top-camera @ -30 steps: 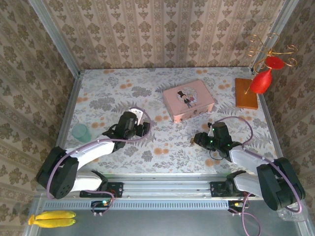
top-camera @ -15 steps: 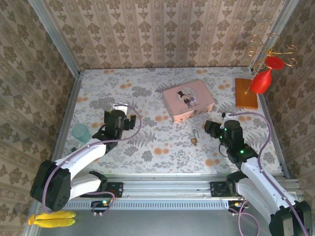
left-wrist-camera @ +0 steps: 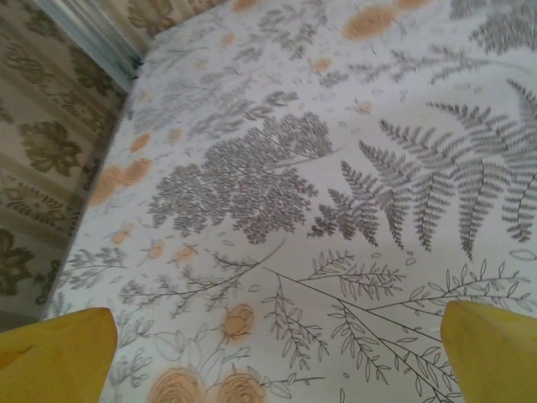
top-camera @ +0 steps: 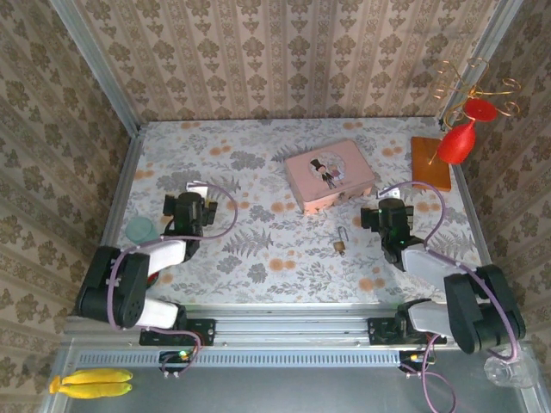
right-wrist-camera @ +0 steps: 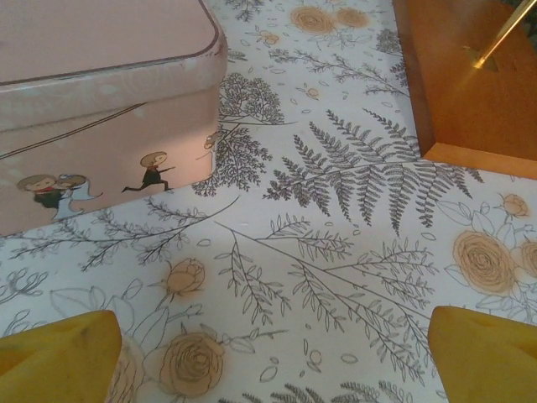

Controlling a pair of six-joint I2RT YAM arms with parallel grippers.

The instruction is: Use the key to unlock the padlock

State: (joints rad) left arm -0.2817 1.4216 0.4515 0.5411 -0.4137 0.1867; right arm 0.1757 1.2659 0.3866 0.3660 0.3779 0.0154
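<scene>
Small brass padlock, likely light, rigid and skid-prone, lies on the floral tabletop, best pinched across its body, as left gripper and right gripper gape empty.

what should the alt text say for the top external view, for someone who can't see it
A tiny brass padlock lies on a floral-patterned table, between the left claw and the right claw, nearer the right one and touched by neither. A pink tin stands on the table just beyond it.

Pink tin, teal cup, bananas
</scene>
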